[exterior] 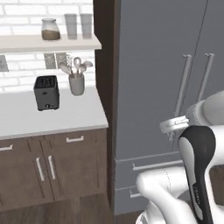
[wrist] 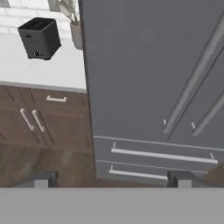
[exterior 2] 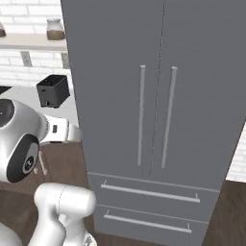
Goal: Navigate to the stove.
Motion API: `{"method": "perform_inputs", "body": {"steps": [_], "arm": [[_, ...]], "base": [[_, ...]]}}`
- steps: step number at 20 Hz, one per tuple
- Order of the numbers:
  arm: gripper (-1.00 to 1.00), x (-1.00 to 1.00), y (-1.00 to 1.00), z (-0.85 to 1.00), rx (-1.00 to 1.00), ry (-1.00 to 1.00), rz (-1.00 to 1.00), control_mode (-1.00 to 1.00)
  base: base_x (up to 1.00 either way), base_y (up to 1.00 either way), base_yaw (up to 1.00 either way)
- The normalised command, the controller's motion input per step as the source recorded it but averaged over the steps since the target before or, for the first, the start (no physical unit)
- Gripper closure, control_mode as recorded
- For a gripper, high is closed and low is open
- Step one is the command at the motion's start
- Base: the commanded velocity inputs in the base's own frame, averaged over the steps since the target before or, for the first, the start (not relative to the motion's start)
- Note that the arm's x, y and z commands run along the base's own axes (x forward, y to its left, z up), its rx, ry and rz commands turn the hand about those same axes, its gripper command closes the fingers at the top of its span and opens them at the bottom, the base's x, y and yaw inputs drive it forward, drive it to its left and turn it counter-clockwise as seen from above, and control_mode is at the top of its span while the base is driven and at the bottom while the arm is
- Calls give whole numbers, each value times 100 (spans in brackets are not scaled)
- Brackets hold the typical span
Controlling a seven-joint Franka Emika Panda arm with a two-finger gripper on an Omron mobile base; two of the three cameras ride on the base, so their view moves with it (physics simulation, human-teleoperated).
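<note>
The stove is a place to drive to, not to grab. The tool point(wrist: 113, 178) is wide open, facing the fridge point(wrist: 148, 65).

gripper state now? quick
Gripper: open, holding nothing; the two fingertips stand wide apart, pointing at the grey fridge.
</note>
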Motion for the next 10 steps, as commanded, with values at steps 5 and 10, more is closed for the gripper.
{"method": "perform_inputs", "body": {"steps": [5,10], "arm": [[-100,0,0,0,0,0,0,100],[-100,0,0,0,0,0,0,100]], "base": [[0,100,-6],[0,100,-8]]}}
